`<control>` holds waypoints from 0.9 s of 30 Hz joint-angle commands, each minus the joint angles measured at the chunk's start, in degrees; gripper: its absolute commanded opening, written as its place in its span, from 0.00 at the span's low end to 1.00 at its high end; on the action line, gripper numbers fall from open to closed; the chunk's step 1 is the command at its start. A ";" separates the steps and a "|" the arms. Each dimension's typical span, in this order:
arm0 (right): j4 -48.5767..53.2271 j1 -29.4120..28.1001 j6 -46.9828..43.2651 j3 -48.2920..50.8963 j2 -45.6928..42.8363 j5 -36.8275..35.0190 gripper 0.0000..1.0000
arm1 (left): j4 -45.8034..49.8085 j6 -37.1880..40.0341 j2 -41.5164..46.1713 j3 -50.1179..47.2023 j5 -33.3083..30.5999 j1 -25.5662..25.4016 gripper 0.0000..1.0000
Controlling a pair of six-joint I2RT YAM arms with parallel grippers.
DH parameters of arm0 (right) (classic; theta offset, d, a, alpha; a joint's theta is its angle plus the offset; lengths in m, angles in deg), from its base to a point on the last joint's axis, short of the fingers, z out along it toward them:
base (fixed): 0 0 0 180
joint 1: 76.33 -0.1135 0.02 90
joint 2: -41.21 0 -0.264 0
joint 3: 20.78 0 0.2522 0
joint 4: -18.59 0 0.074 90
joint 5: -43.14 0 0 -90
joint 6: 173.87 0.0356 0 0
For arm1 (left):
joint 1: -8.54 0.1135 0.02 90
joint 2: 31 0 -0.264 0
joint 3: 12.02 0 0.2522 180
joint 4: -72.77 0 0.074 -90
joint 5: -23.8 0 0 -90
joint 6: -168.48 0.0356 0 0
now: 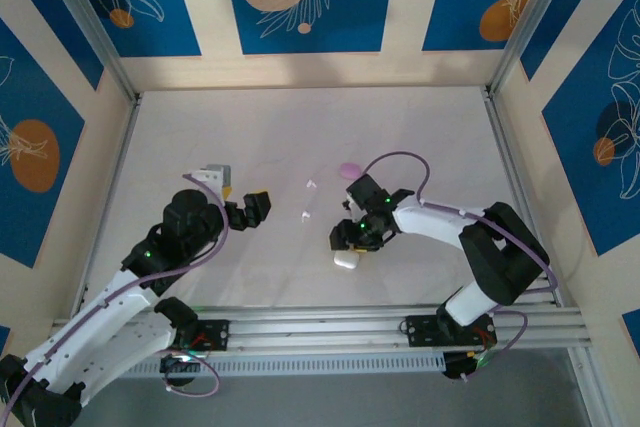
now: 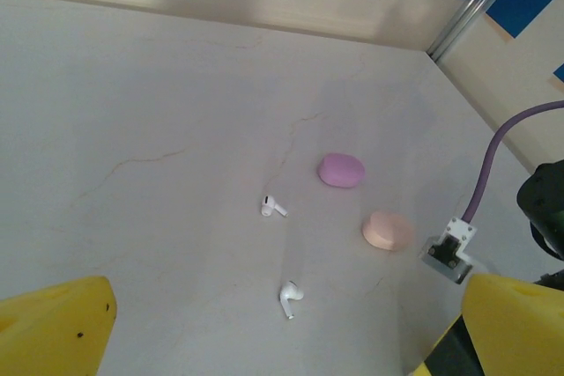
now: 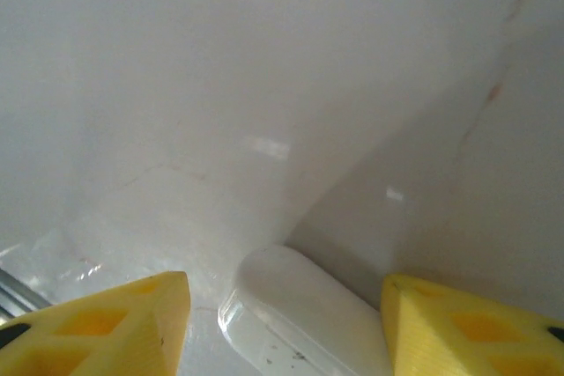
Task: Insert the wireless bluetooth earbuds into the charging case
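The two tiny glossy white earbuds (image 1: 304, 215) lie at three o'clock from the nearer, wide-open, empty left end effector (image 1: 252, 211).

The left gripper (image 1: 254, 209) hangs left of centre, jaws spread wide; the right gripper (image 1: 348, 247) points down near centre, jaws apart.

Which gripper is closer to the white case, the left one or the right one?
Right. The right gripper sits right over the white case, a finger at each side. The left gripper is open far off to its left, past the two white earbuds.
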 commanded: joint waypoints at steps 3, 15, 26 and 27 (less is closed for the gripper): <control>3.20 -3.95 2.22 1.96 -2.91 -0.33 0.59 | -1.81 1.63 1.21 -0.59 0.57 0.53 1.00; 10.47 -13.78 3.80 -0.76 -1.68 -17.05 0.63 | -2.01 1.20 0.24 -0.61 1.16 0.52 1.00; 11.35 -18.71 0.11 -5.30 4.89 -22.53 0.59 | -1.03 1.23 -0.02 -0.61 0.36 0.49 1.00; 11.40 -18.74 -0.07 -5.39 5.04 -22.77 0.59 | -0.98 1.19 0.02 -0.62 0.18 0.50 1.00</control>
